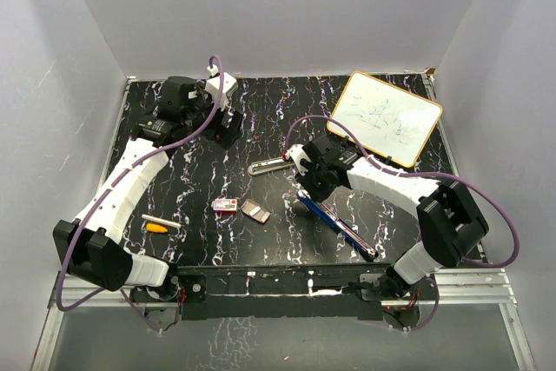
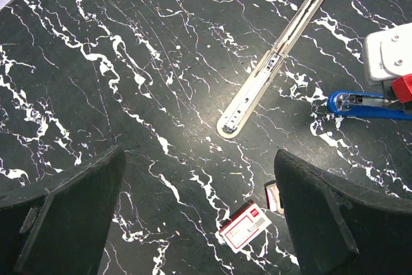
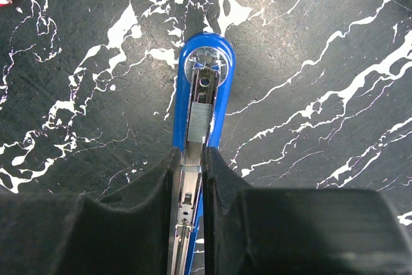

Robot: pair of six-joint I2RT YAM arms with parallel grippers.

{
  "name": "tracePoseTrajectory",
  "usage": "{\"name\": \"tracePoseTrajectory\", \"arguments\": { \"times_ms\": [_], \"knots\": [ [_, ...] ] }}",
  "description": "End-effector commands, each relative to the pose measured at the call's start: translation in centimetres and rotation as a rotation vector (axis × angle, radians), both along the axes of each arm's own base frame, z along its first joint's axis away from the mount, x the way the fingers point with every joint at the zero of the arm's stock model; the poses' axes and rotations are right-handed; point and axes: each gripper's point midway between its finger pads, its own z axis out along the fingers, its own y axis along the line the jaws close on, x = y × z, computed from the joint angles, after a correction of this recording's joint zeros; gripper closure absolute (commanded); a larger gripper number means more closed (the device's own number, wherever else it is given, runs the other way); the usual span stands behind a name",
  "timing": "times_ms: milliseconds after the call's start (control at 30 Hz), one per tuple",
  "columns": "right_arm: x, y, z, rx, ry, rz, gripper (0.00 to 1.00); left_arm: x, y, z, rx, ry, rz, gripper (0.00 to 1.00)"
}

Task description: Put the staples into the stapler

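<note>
Nearby, staple box (image 1: 225, 206) beside tray (image 1: 255, 211) (contents unclear), right jaws clamping stapler (image 3: 201, 111), left jaws apart.

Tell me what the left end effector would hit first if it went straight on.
Most likely the bare black table, between the open fingers of the left end effector. The red staple box lies beside that line, so it could be clipped instead; depth is hard to judge.

On the black marbled tabletop (image 1: 200, 171) the red staple box (image 1: 226, 206) lay just beside a grey tray (image 1: 255, 211). The right claw (image 1: 307, 190) was down at the blue stapler (image 1: 337, 223); the left claw (image 1: 226, 128) hung well apart, farther back.
</note>
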Motion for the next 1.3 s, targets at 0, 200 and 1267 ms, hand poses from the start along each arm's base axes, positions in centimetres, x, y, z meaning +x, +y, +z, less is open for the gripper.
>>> {"name": "tracePoseTrajectory", "arguments": {
  "times_ms": [0,200,1267],
  "knots": [
    [1.3,0.6,1.0,0.017,-0.059,-0.017,0.84,-0.9,0.2,1.6,-0.027,-0.036,-0.008,0.03],
    [1.0,0.4,0.7,0.013,-0.053,-0.017,0.83,-0.8,0.3,1.6,-0.027,-0.036,-0.005,0.03],
    [-0.5,-0.6,0.7,0.015,-0.048,-0.002,0.78,-1.0,0.3,2.0,-0.044,-0.043,-0.013,0.03]
  ]
}}
